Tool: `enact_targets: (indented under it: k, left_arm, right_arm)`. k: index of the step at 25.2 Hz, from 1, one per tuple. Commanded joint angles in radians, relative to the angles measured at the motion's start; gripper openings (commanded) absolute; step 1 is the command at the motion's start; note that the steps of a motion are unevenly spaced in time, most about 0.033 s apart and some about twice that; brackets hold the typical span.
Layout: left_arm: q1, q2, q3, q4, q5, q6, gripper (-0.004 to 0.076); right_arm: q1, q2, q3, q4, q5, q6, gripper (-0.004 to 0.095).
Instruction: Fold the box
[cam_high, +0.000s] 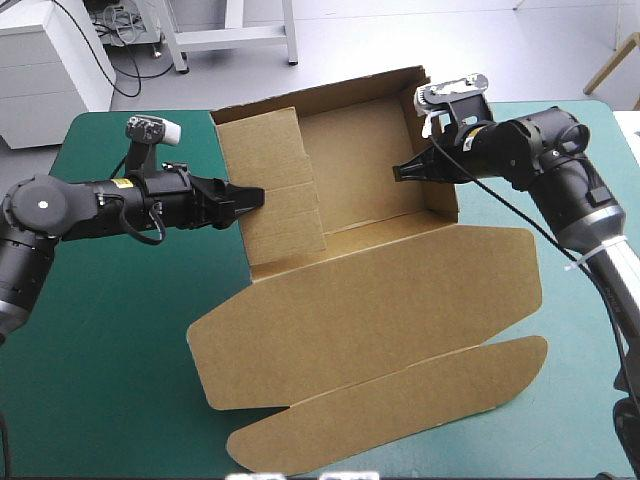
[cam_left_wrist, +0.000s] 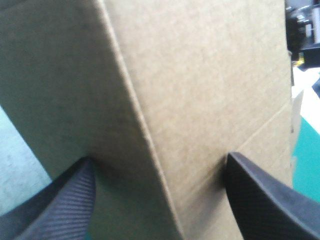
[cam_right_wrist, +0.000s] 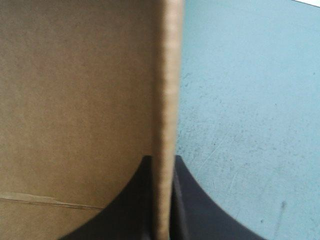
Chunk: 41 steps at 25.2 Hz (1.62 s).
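The brown box (cam_high: 370, 300) sits half-formed on the teal-green desk (cam_high: 100, 380), its tray between the two sets of jaws. The right jaws are clamped on a raised side wall, its edge pinched between them, apparently to keep it upright. The left jaws stand apart, straddling the opposite wall's crease, seemingly ready to press that flap inward.
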Motion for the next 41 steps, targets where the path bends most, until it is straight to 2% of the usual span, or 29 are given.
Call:
enact_targets:
  k: [1, 8, 12, 15, 18, 22, 23, 25, 27, 30, 41]
  left_arm:
    - [-0.097, -0.026, -0.071, 0.220, -0.061, -0.291, 0.0509]
    - [-0.272, -0.026, -0.071, 0.702, -0.118, -0.831, 0.0510]
    - [-0.366, -0.025, -0.063, 0.945, -0.130, -1.089, 0.0510]
    - [-0.429, -0.025, -0.063, 1.118, -0.130, -1.210, 0.0510]
    - [-0.435, -0.025, -0.065, 1.153, -0.134, -1.210, 0.0485]
    - [-0.435, -0.024, -0.065, 1.205, -0.170, -1.206, 0.0372]
    - [-0.435, -0.022, -0.065, 1.216, -0.184, -1.206, 0.0307]
    - [-0.435, -0.016, -0.065, 1.235, -0.180, -1.206, 0.0116]
    - [-0.435, -0.006, -0.065, 1.243, -0.180, -1.198, -0.0006]
    - [-0.435, 0.017, -0.065, 1.256, -0.172, -1.198, -0.0010]
    - [-0.435, 0.263, -0.261, 1.168, 0.065, -1.034, -0.0010]
  right_arm:
    - [0.055, -0.040, -0.028, 0.025, -0.105, 0.052, -0.0015]
    - [0.084, -0.040, -0.028, -0.021, -0.125, 0.135, -0.0015]
    - [0.084, -0.040, -0.028, -0.031, -0.127, 0.149, -0.0015]
    - [0.084, -0.040, -0.028, -0.033, -0.127, 0.151, -0.0015]
    - [0.084, -0.040, -0.028, -0.035, -0.127, 0.145, -0.0015]
    - [0.084, -0.040, -0.028, -0.035, -0.127, 0.132, -0.0015]
    - [0.084, -0.040, -0.028, -0.035, -0.125, 0.128, -0.0015]
    - [0.084, -0.040, -0.028, -0.035, -0.117, 0.119, -0.0016]
    - [0.084, -0.040, -0.028, -0.035, -0.113, 0.117, -0.0015]
    - [0.084, -0.040, -0.028, -0.031, -0.070, 0.134, -0.0015]
    - [0.084, 0.020, -0.028, -0.007, 0.160, 0.180, -0.0016]
